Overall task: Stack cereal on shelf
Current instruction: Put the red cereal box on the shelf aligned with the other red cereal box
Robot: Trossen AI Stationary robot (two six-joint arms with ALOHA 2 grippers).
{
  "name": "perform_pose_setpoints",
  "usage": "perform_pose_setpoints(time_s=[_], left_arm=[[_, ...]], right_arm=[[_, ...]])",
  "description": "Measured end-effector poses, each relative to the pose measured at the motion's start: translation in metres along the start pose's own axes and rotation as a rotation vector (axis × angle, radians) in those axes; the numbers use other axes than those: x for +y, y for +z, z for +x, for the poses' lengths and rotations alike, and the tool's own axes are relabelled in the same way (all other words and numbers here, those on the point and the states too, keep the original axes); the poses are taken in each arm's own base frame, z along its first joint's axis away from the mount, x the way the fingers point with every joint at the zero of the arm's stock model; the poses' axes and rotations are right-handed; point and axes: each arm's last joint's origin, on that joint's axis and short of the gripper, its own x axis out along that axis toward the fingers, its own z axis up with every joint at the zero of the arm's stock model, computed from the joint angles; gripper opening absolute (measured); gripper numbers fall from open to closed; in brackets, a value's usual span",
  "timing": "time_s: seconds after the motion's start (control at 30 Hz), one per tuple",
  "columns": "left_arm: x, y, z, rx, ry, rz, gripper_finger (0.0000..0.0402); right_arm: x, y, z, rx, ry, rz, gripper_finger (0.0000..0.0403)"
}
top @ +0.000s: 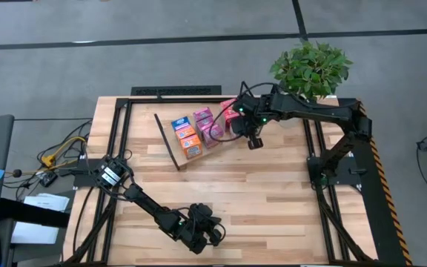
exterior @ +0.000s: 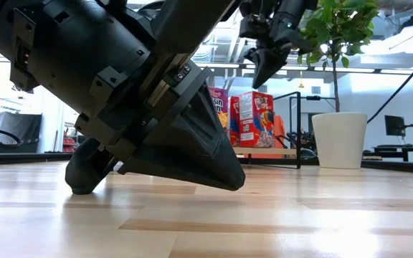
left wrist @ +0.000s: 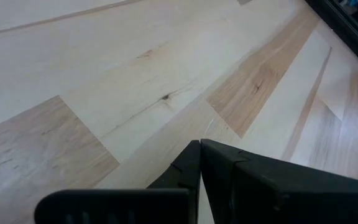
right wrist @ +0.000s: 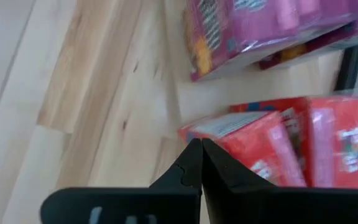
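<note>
Several small cereal boxes (top: pixel 199 132), red, orange, pink and one blue-topped, stand in a row on the level plywood shelf (top: pixel 170 141) in the upper centre of the overhead frame, at the far side of the slatted tabletop (top: pixel 273 200). The right gripper (top: pixel 254 141) hangs just off the row's right end, above the table, its jaws together and holding nothing; in the wrist view its closed tips point at the corner of a red box (right wrist: pixel 272 155), with a pink-magenta box (right wrist: pixel 253 31) lying beyond. Whether the tips touch that red box cannot be told from these angles. The left gripper (top: pixel 215 236) rests low at the bottom centre of the frame, well apart from the shelf, its fingers pressed shut over bare wood. A potted plant (top: pixel 310 68) sits at the upper right. The boxes look to be light, thin cardboard, with glossy faces that may slide against one another, stiff along the edges but easily dented on the broad panels. A sound grip would likely take a box across its narrow sides near mid-height, squeezing only gently. With the boxes standing close in pairs, nudging an end box could tip its neighbours on the level board.
</note>
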Motion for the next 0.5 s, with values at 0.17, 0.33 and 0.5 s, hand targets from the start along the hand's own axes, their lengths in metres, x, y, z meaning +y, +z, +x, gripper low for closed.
perform_pose_setpoints(time_s=[0.17,0.33,0.5], left_arm=[[0.0001,0.0,0.0001,0.001,0.001,0.0,0.0],[0.0001,0.0001,0.0001,0.001,0.001,0.0,0.0],[0.0001,0.0001,0.0001,0.001,0.001,0.0,0.0]], right_arm=[[-0.0063,-0.0011,0.0043,-0.006,-0.014,0.014,0.0019],[-0.0101,0.0015,0.0031,-0.043,-0.043,0.015,0.0017],[-0.0105,0.0025,0.003,-0.051,-0.049,0.014,0.0031]])
